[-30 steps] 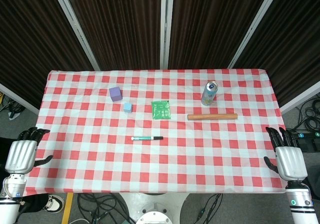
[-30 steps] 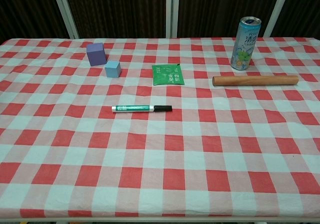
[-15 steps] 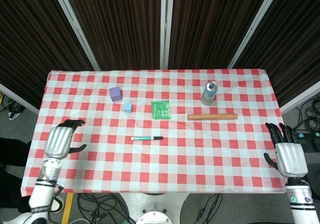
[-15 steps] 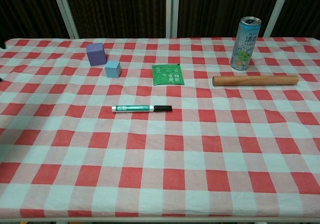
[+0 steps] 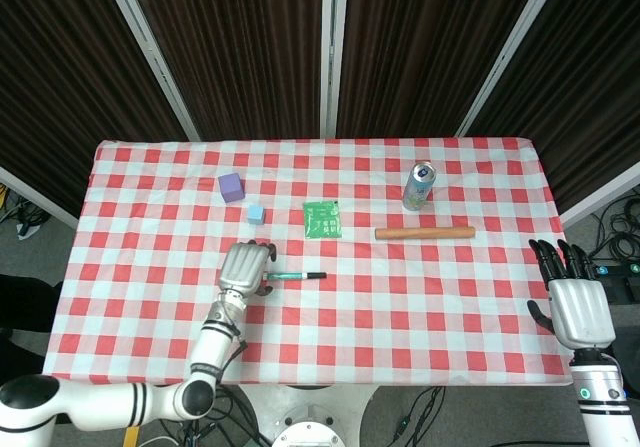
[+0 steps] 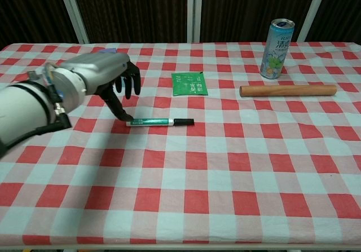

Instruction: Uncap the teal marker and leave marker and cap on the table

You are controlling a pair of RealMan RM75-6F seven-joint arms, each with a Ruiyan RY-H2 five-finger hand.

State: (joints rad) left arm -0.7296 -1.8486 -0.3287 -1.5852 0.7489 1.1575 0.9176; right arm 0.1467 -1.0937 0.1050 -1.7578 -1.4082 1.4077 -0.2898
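In the head view, your left hand [image 5: 245,266] sits just left of centre, fingers spread and holding nothing, over the left end of the marker [image 5: 296,276]. The marker lies flat at the middle of the cloth [image 5: 150,217], its black cap [image 5: 316,275] on and pointing right. Your right hand [image 5: 576,305] is at the lower right edge of the frame, off the cloth, fingers spread and empty. Above the marker you see a green packet [image 5: 322,219], a small blue cube [image 5: 256,214] and a purple cube [image 5: 231,186]; a can [image 5: 418,186] and a wooden rod [image 5: 425,233] lie to the upper right.

In the chest view, your left hand [image 6: 104,74] fills the left side, one fingertip [image 6: 127,116] touching or just at the marker's [image 6: 152,122] left end. The cap [image 6: 184,121] is on.
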